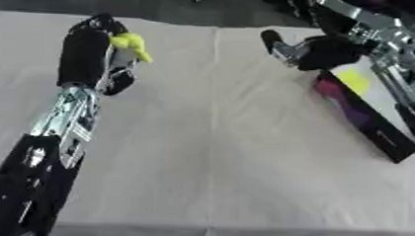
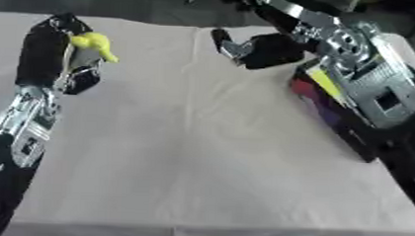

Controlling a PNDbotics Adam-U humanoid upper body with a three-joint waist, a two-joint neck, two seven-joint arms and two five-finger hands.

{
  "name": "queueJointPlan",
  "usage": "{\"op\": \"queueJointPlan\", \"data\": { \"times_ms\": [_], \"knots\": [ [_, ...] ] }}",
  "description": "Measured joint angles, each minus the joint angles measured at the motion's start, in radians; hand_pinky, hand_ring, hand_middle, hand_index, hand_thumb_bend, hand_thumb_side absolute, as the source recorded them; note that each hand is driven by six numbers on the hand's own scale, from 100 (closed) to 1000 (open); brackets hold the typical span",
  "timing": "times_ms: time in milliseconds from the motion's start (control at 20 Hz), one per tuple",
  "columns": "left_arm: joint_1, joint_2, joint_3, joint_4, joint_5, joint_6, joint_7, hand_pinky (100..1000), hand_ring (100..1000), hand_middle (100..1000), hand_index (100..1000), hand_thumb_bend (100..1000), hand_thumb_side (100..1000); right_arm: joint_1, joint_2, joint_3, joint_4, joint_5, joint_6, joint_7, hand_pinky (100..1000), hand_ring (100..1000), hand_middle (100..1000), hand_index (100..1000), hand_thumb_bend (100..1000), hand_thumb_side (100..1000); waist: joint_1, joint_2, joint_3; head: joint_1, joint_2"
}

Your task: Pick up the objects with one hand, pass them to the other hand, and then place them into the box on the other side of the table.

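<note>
The left hand (image 1: 96,57) is up over the far left of the table (image 1: 209,154), fingers curled round a small yellow object (image 1: 132,45) that pokes out on the inner side; it looks like a soft toy or a bit of plastic, and I can't make out more than the colour and a drooping tip. The right hand (image 1: 313,51) hangs well apart from it, over the far right, well above the far end of the box (image 1: 366,118), a dark, colourfully printed thing lying along the right edge; its fingers look partly bent and hold nothing that I can see. The pass has not been made, I'd say; the risk is in the gap between the two hands. Only a little of the yellow object sticks clear of the left hand, so the right hand has little to take hold of; if the left lets go early it drops onto the cloth; the right arm, though well above the box, might also nudge it.
</note>
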Motion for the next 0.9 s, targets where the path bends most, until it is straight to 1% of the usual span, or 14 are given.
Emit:
{"op": "queueJointPlan", "data": {
  "times_ms": [200, 400, 650, 900],
  "knots": [
    [0.0, -0.022, 0.0, 0.011, 0.018, -0.013, 0.041, 652, 583, 524, 526, 100, 100, -0.021, 0.019, 0.017, 0.036, 0.0, 0.02, -0.015, 1000, 1000, 1000, 1000, 100, 332, -0.001, 0.0, 0.005, -0.01, 0.0],
    [-0.007, -0.054, 0.006, 0.036, -0.002, -0.01, 0.06, 647, 581, 521, 526, 100, 100, -0.037, 0.038, 0.029, 0.052, 0.0, 0.03, -0.022, 1000, 1000, 1000, 1000, 100, 339, -0.003, 0.0, 0.007, -0.014, 0.0],
    [-0.018, -0.086, 0.012, 0.063, -0.042, -0.009, 0.071, 645, 579, 518, 526, 100, 100, -0.053, 0.058, 0.042, 0.055, 0.0, 0.04, -0.022, 1000, 1000, 1000, 1000, 100, 300, -0.004, 0.0, 0.011, -0.021, 0.0],
    [-0.032, -0.112, 0.015, 0.077, -0.06, -0.009, 0.071, 642, 578, 517, 526, 100, 100, -0.067, 0.076, 0.054, 0.045, -0.006, 0.044, -0.011, 1000, 1000, 1000, 1000, 100, 305, -0.004, 0.0, 0.015, -0.021, 0.0]
  ]
}}
